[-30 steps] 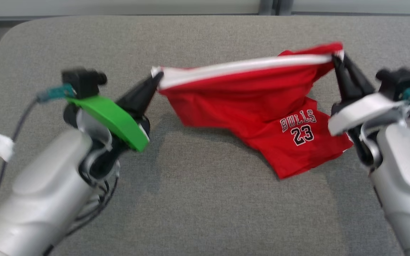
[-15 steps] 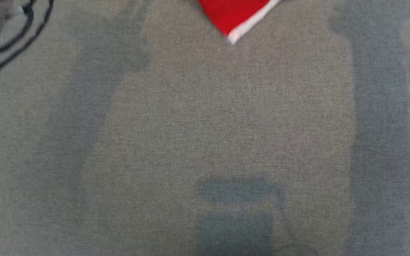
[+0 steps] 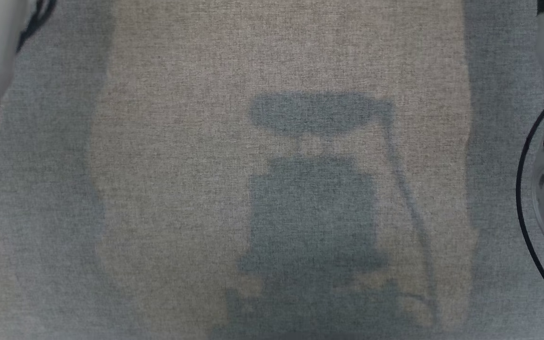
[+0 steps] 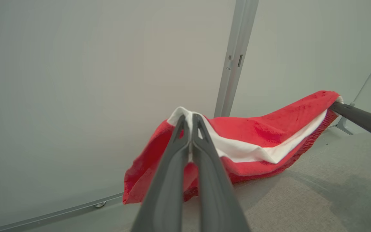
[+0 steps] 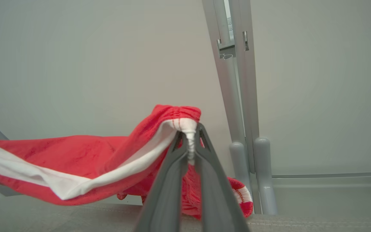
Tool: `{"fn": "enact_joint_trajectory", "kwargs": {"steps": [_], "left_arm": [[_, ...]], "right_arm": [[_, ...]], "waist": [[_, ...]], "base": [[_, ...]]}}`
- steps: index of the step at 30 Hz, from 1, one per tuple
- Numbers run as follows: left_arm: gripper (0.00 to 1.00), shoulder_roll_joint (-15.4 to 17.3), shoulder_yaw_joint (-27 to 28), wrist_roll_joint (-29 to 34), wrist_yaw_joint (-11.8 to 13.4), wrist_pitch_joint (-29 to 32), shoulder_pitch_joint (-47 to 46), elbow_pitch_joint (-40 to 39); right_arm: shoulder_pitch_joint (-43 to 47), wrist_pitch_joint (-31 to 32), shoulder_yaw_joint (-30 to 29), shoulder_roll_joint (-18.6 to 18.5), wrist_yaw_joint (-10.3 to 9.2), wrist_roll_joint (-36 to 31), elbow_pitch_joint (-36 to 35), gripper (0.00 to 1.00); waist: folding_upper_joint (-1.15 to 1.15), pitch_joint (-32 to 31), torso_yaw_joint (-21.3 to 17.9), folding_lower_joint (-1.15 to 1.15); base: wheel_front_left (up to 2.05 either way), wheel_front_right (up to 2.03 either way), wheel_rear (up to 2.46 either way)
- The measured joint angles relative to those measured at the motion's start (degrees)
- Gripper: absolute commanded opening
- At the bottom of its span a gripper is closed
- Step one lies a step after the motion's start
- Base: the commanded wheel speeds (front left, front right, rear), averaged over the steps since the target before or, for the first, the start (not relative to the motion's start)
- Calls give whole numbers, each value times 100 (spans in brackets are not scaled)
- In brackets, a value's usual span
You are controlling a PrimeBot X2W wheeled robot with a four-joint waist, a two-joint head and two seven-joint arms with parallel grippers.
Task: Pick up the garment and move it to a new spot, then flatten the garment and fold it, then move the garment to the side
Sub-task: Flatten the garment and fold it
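Since a second ago the head camera has dipped toward the table (image 3: 272, 47), while the left gripper (image 4: 190, 120) and right gripper (image 5: 190, 132) stay clamped tight on opposite ends of the garment (image 4: 256, 132), which hangs slung between them by its white-banded edge just above the table's far edge. The carry to a new spot looks to be in hand. Next comes lowering it onto the table's bare middle and drawing it flat, minding the wall (image 4: 76, 80) and post (image 5: 233, 96) just beyond the table.

Left pincer (image 4: 190, 117) clamped on garment (image 4: 262, 130); right pincer (image 5: 190, 130) likewise
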Motion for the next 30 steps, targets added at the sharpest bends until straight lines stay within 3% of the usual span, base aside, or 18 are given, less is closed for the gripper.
{"fn": "enact_joint_trajectory", "kwargs": {"steps": [6, 15, 21, 26, 30], "left_arm": [[0, 208, -504, -416, -36, -78, 1137, -335], [0, 1015, -583, -917, -45, -165, 3076, -1707], [0, 1334, -185, -662, 469, -170, 5537, -3237], [0, 1450, 157, -808, 914, -169, 7291, -4196], [0, 1489, 272, -880, 1138, -167, 8110, -4733]], "right_arm": [[1299, 27, 753, -539, 0, 951, -423, 0], [3719, 33, 1202, -1360, 2, 2061, -1979, 0], [6345, 151, 792, -1662, 12, 2416, -3414, 0], [8209, 408, 315, -1522, 29, 2471, -4395, 0], [9212, 588, -7, -1363, 44, 2458, -4949, 0]], "waist": [[0, -40, -113, -1], [0, -672, -119, -3], [0, -1486, -106, -3], [0, -2087, -80, -3], [0, -2404, -52, -3]], "base": [[0, 0, 0], [0, 0, 0], [0, 0, 0], [0, 0, 0], [0, 0, 0]]}}
